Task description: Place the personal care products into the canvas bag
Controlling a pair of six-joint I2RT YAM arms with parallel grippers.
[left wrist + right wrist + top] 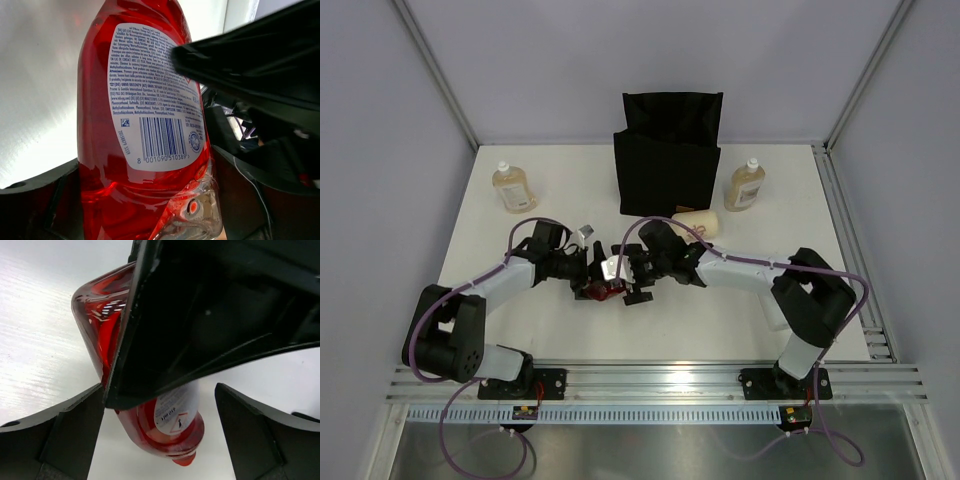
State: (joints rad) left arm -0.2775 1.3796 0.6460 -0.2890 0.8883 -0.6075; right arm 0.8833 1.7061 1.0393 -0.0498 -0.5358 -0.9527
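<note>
The red bottle [603, 291] is at the middle of the counter [570, 195], well apart from the black bag [668, 160]. The left gripper [590, 275] clasps it (probably for a handover); the right gripper [632, 280] stands released around it.

White-and-black arms [490, 282] with purple cables [864, 289], black jaws.
</note>
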